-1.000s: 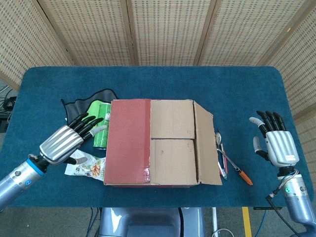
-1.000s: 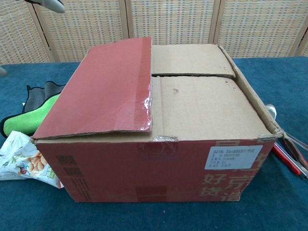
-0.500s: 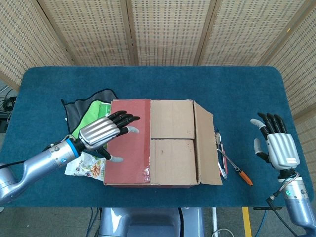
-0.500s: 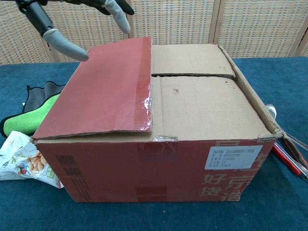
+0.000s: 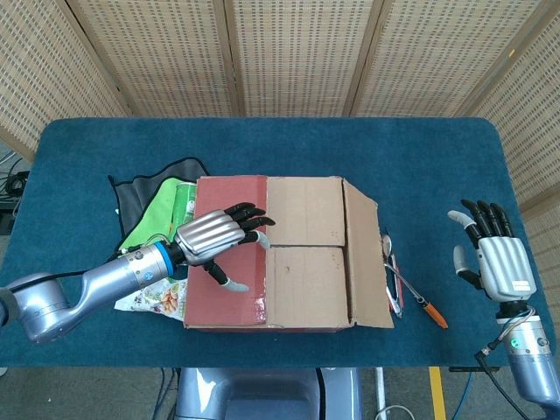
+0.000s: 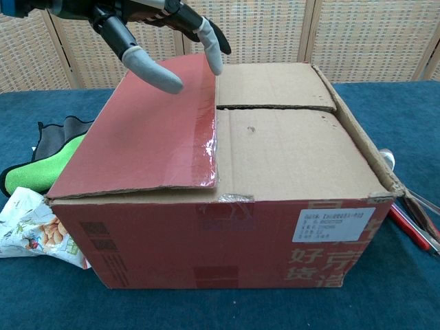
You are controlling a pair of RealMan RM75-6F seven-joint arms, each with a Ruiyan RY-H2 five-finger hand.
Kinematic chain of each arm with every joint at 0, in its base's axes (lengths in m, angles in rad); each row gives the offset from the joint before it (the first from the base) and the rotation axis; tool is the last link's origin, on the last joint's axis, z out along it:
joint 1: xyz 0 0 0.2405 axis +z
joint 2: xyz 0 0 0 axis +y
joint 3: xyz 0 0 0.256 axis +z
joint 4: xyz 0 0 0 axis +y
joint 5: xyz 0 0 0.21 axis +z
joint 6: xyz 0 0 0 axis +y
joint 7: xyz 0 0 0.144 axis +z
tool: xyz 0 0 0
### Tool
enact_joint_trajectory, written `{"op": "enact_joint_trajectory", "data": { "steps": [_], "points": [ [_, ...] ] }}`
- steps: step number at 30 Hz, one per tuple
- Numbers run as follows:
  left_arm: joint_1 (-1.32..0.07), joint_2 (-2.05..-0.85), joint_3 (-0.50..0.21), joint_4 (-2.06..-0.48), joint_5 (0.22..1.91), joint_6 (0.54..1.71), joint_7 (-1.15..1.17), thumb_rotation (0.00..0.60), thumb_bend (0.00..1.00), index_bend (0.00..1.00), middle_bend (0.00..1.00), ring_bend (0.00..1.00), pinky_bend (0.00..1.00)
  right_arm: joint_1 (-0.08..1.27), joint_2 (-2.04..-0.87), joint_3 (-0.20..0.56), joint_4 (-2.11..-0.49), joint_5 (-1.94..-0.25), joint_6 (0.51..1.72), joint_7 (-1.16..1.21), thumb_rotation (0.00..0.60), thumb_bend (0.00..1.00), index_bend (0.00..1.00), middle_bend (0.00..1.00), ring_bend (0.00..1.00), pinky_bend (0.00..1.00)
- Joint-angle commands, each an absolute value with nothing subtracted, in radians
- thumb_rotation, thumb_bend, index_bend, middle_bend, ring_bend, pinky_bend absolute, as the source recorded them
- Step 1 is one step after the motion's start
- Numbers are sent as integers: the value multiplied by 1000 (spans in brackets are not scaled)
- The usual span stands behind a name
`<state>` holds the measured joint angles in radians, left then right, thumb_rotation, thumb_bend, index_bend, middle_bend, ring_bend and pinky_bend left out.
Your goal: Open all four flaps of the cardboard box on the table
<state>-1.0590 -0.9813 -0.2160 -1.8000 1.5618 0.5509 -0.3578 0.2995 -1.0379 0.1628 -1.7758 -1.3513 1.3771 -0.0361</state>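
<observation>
So the left hand (image 5: 213, 238) has swung in from beside the box over the last second and now hovers over the red flap (image 5: 229, 249), fingers spread, holding nothing. Its fingertips reach the flap's inner edge, right near the seam where the two brown flaps (image 5: 304, 254) meet. Looks to me like it's lining up to hook that edge and peel the red flap back to the left, so that flap is about to go but only the right one's open yet.

The right hand (image 5: 494, 259) has barely budged, open and empty, well off to the right of the cardboard box (image 6: 227, 234), which sits mid-table.

View differences: the chest view shows the red flap is lifted slightly off the brown flaps at its edge, and that the fingers (image 6: 210, 48) are above it, maybe just grazing; can't tell from overhead. The head view shows the right flap (image 5: 366, 258) angled outward, plus the snack bag (image 5: 157, 297) and green can (image 5: 182, 210) left of the box.
</observation>
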Motion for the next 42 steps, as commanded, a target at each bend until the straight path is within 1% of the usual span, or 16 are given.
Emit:
{"op": "enact_joint_trajectory", "data": {
  "steps": [1, 12, 19, 26, 31, 37, 42],
  "points": [
    [-1083, -1004, -218, -1786, 1540, 530, -338, 310, 142, 281, 113, 0, 0, 296, -1038, 164, -1775, -1352, 1378, -33, 600, 620, 190, 96, 0, 0],
    [-1155, -1110, -212, -1727, 1419, 468, -207, 309, 128, 297, 125, 0, 0, 282, -1031, 169, -1769, -1350, 1377, -8, 600, 620, 190, 96, 0, 0],
    [-1170, -1127, -198, -1720, 1360, 463, -138, 309, 114, 317, 156, 18, 0, 275, -1031, 172, -1761, -1350, 1376, 6, 600, 620, 190, 96, 0, 0],
    [-1161, -1108, -190, -1738, 1320, 485, -103, 309, 110, 362, 242, 79, 0, 273, -1035, 177, -1752, -1350, 1372, 16, 600, 620, 190, 96, 0, 0],
    [-1158, -1087, -185, -1754, 1309, 486, -93, 309, 105, 405, 285, 115, 0, 275, -1037, 179, -1751, -1352, 1367, 18, 600, 620, 190, 96, 0, 0],
    [-1156, -1063, -190, -1777, 1305, 491, -93, 306, 100, 407, 301, 129, 0, 274, -1038, 182, -1751, -1352, 1368, 18, 600, 620, 190, 96, 0, 0],
    [-1146, -1012, -204, -1822, 1315, 510, -97, 304, 96, 407, 312, 138, 0, 276, -1039, 185, -1753, -1352, 1364, 21, 600, 620, 190, 96, 0, 0]
  ]
}}
